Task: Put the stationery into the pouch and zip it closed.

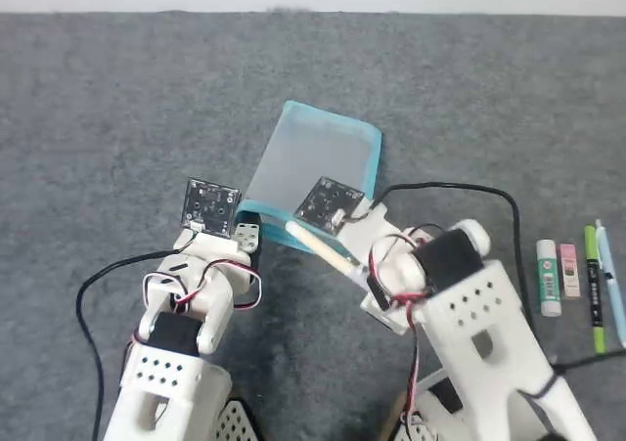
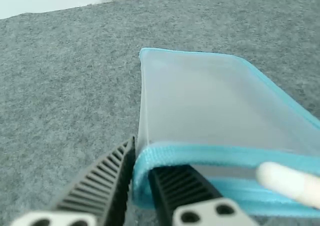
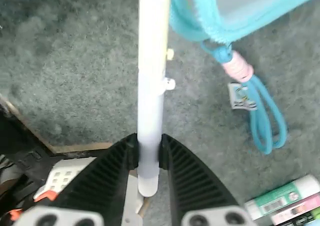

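A translucent pouch point(image 1: 313, 162) with turquoise trim lies on the grey cloth in the middle. My left gripper point(image 2: 141, 178) is shut on the pouch's point(image 2: 210, 100) near corner by the zipper edge. My right gripper point(image 3: 148, 153) is shut on a white pen point(image 3: 150, 90), and the pen point(image 1: 323, 245) points at the pouch's open mouth point(image 1: 284, 224). The zipper pull point(image 3: 235, 68) with its turquoise cord loop hangs beside the pen. In the left wrist view the pen tip point(image 2: 287, 181) sits at the opening.
At the right lie a white glue stick point(image 1: 548, 277), a pink eraser point(image 1: 568, 270), a green pen point(image 1: 594, 289) and a light blue pen point(image 1: 611, 283). A black cable point(image 1: 494, 198) runs behind the right arm.
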Available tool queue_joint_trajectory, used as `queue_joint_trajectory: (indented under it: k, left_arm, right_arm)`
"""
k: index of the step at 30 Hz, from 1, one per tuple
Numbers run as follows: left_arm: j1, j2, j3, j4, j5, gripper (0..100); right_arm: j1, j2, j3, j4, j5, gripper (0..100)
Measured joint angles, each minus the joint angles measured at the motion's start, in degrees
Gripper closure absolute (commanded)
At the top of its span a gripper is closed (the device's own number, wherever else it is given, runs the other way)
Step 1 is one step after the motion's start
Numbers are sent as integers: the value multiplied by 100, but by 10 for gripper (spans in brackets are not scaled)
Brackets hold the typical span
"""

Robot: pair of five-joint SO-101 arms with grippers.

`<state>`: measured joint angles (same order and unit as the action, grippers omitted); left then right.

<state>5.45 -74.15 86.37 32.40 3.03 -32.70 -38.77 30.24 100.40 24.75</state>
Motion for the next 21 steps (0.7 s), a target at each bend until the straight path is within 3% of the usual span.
queue_joint_trajectory:
  k: [8, 14, 18, 21]
  left_arm:
    - [220, 0, 0, 0, 9, 988]
    - [343, 0, 0, 0, 9, 988]
    - [352, 0, 0, 0, 9, 988]
    - [352, 0, 0, 0, 9, 988]
  right_arm:
    - [1011, 1732, -976, 0, -273, 992]
    - [1319, 3323, -2259, 0, -492, 992]
    - [1284, 3402, -2479, 0, -475, 992]
    - [1319, 2752, -2356, 0, -35, 992]
